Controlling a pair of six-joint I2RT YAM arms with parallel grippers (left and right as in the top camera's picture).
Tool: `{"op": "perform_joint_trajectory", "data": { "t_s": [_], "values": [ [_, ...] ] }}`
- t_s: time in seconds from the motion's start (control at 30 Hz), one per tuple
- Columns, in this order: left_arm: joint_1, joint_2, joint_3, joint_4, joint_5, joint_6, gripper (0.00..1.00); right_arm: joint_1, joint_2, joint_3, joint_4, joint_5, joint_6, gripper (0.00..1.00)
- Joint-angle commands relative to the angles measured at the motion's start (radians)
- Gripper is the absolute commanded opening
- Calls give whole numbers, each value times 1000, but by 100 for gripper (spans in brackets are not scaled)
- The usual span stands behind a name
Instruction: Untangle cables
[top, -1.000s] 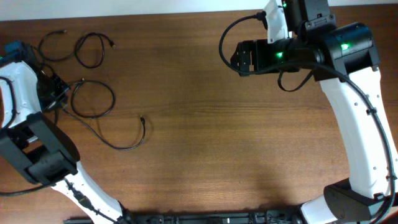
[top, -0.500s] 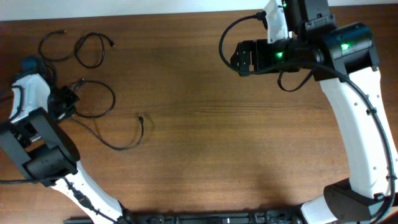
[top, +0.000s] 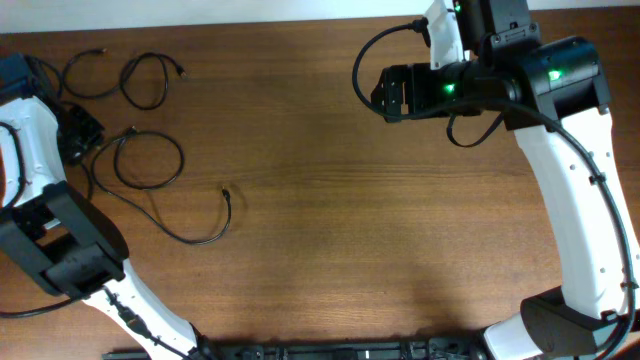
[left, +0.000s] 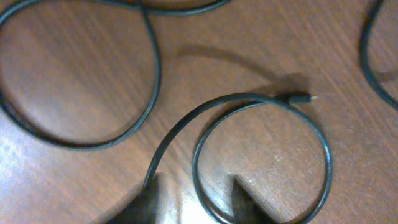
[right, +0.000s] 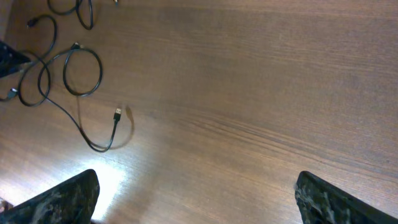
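Several thin black cables lie loose at the table's far left. One cable (top: 183, 160) makes a loop with a long tail ending in a plug (top: 228, 192). Two more cables (top: 124, 85) curl at the far left corner. My left gripper (top: 80, 135) is open and low over the looped cable's left end. In the left wrist view a strand (left: 323, 149) with a plug tip (left: 298, 98) curls between my fingertips (left: 199, 202). My right gripper (top: 385, 92) is wide open and empty, high at the far right. Its view (right: 205, 199) shows the looped cable (right: 99, 68) far off.
The wooden table (top: 330, 220) spreads between the two arms. The left arm's white body (top: 30, 150) and black base (top: 60, 250) stand along the left edge, close to the cables. The right arm (top: 580, 200) runs down the right side.
My left gripper swung right and nearer over the looped cable, then went back left and farther. The cable's left end shifted slightly. The right arm has not moved.
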Motion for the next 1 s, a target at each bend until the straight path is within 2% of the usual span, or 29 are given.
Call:
{"op": "perform_joint_trajectory", "data": {
  "t_s": [0.0,0.1,0.13,0.17,0.2,0.27,0.3,0.43,0.57,0.67,0.77,0.83,0.87,0.9,0.97],
  "values": [
    [9,-14,-37,-24,-47,-2,49,5,3,5,0,8,-11,98],
    [16,-10,-133,-1,-64,-2,50,5,3,5,0,8,-11,98],
    [23,-8,-167,19,-64,-2,45,5,3,5,0,8,-11,98],
    [31,-8,-198,42,-64,-2,38,5,3,5,0,8,-11,98],
    [42,-8,-227,69,-64,-2,23,5,3,5,0,8,-11,98],
    [53,-8,-263,112,-64,-2,5,5,3,5,0,8,-11,98],
    [55,-8,-274,126,-64,-2,2,5,3,5,0,8,-11,99],
    [63,-7,-328,215,-64,-2,0,5,3,5,0,8,-10,98],
    [60,-7,-420,328,-51,-5,9,5,3,5,0,8,-11,98],
    [62,-9,-411,331,80,-1,12,5,3,5,0,8,-11,98],
    [57,-14,-347,311,196,35,24,5,3,5,0,8,-11,98],
    [52,-35,-259,255,187,44,45,5,3,5,0,8,-11,98],
    [53,-53,-216,239,188,43,88,5,3,5,0,8,-10,98],
    [59,-76,-167,229,188,43,99,5,3,5,0,8,-11,98],
    [75,-108,-103,204,188,43,99,5,3,5,0,8,-11,98]
  ]
}}
